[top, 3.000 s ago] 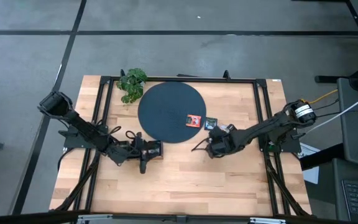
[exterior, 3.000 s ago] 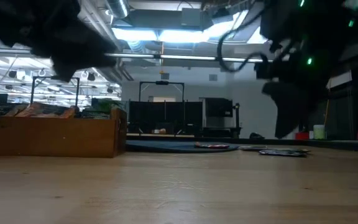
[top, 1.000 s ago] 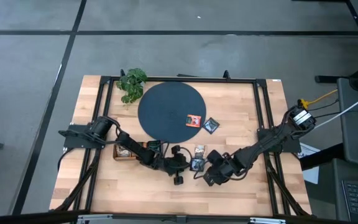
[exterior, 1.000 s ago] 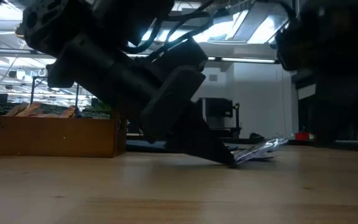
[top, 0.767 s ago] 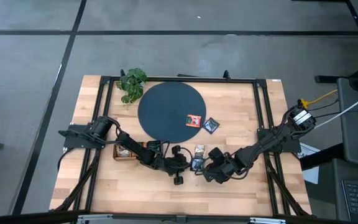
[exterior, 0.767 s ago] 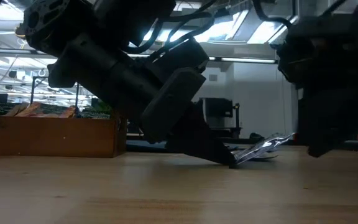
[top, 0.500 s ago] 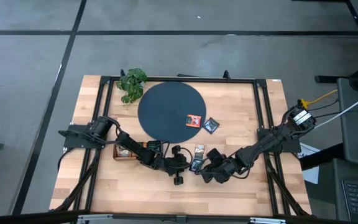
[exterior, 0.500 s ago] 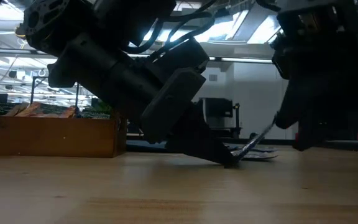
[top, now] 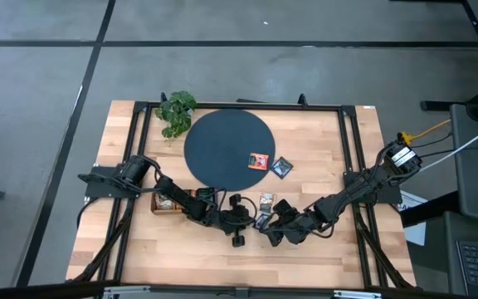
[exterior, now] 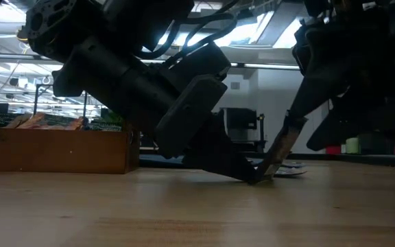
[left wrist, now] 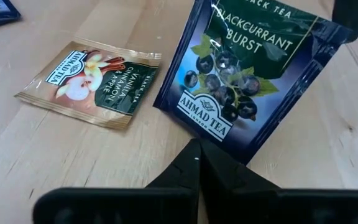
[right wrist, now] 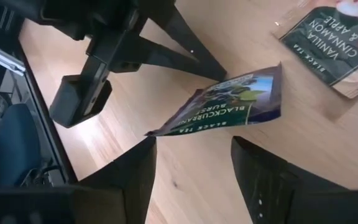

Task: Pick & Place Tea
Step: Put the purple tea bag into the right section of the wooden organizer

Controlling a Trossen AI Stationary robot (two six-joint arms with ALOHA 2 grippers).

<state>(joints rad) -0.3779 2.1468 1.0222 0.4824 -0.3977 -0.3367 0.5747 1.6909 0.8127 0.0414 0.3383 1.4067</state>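
Note:
A dark blackcurrant tea sachet [left wrist: 241,81] stands tipped up on the table near its middle [top: 261,221], its lower edge on the wood. My left gripper [left wrist: 197,146] is shut, with its tips at that lower edge. My right gripper [right wrist: 194,146] is open on the sachet's other side, with one finger at the raised edge. A vanilla sachet [left wrist: 92,81] lies flat beside it. An orange-red sachet [top: 260,159] lies on the dark disc [top: 222,145], and a dark sachet [top: 281,167] lies just off the disc. My left gripper's shut fingertips [exterior: 252,178] press against the sachet's lower edge [left wrist: 211,142], slanting down from the table's left. That edge stays on the wood. My right gripper's one fingertip [right wrist: 149,144] meets the sachet's raised edge [right wrist: 154,132] from the table's right. The sachet leans steeply against it [exterior: 290,130].
A brown wooden tray [exterior: 53,151] with more sachets stands at the left, partly under my left arm [top: 166,203]. A leafy plant [top: 176,112] stands at the far left of the disc. Bare wood lies toward the near edge.
My right gripper has gone toward the near edge, up to the blackcurrant sachet. The sachet has tipped from nearly flat to steep. Its far edge has risen, while its lower edge has stayed at my left fingertips.

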